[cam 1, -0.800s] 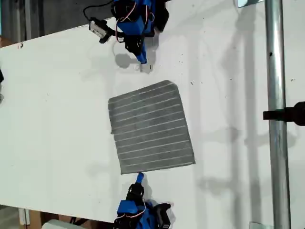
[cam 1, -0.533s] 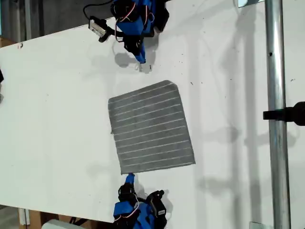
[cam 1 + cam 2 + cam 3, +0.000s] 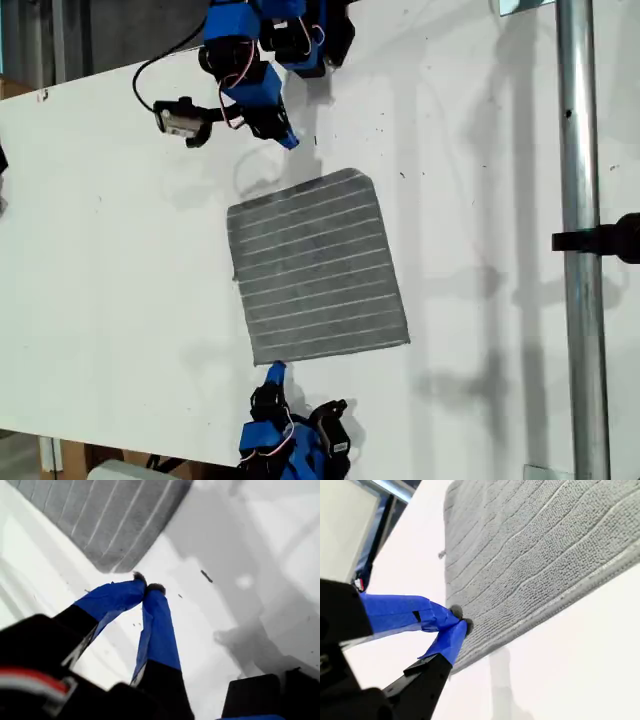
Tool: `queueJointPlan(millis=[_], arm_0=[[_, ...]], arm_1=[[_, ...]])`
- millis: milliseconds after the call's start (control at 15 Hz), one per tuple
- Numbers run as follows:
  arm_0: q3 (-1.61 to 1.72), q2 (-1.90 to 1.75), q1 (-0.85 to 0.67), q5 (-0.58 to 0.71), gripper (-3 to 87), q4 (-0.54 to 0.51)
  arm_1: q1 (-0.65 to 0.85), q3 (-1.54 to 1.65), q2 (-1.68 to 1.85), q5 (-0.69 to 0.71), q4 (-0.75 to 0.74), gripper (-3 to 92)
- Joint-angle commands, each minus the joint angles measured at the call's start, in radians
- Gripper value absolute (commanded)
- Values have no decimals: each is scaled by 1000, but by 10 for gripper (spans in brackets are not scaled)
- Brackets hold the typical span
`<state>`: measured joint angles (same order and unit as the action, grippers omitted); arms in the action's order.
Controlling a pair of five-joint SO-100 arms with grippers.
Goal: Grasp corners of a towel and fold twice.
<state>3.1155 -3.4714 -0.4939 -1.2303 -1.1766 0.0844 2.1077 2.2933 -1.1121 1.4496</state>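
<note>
The grey striped towel (image 3: 315,265) lies flat in the middle of the white table (image 3: 110,260). My first gripper (image 3: 289,141) is at the far side, shut and empty. It hovers short of the towel's far edge, and the first wrist view shows its tips (image 3: 148,586) just off a rounded corner (image 3: 107,567). My second gripper (image 3: 275,372) is at the near side, shut, with its tips (image 3: 459,620) against the towel's (image 3: 535,545) near edge. That spot is beside the corner (image 3: 258,358) on the exterior view's left. I see no cloth between its fingers.
A metal pole (image 3: 578,300) with a black clamp (image 3: 605,240) runs down the exterior view's right. Both arm bases stand at the table's far (image 3: 300,30) and near (image 3: 295,455) edges. A small dark mark (image 3: 403,175) lies right of the towel's far corner.
My first arm has swung towards the exterior view's left, its tip now nearer the towel's far edge. My second gripper shifted left to the near corner, then held still.
</note>
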Motion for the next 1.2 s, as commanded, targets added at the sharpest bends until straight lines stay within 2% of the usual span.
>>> queueJointPlan(millis=[0,67,200,533,667,733,867,1133], arm_0=[[0,-6,-17,-8,-27,15],[0,-6,-17,-8,-27,15],[0,-6,-17,-8,-27,14],[0,-6,-17,-11,-27,15],[0,-6,-18,-11,-27,15],[0,-6,-18,-11,-27,15],[0,-6,-18,-9,-27,14],[0,-6,-17,-11,-27,11]], arm_1=[[-141,-443,-324,181,86,-2],[-230,-580,-462,261,137,-2],[-368,-772,-673,308,242,-2],[-353,-759,-632,308,224,19],[-325,-767,-632,308,222,440],[-318,-772,-627,328,216,401],[-290,-710,-626,333,204,394],[-256,-503,-764,333,28,402]])
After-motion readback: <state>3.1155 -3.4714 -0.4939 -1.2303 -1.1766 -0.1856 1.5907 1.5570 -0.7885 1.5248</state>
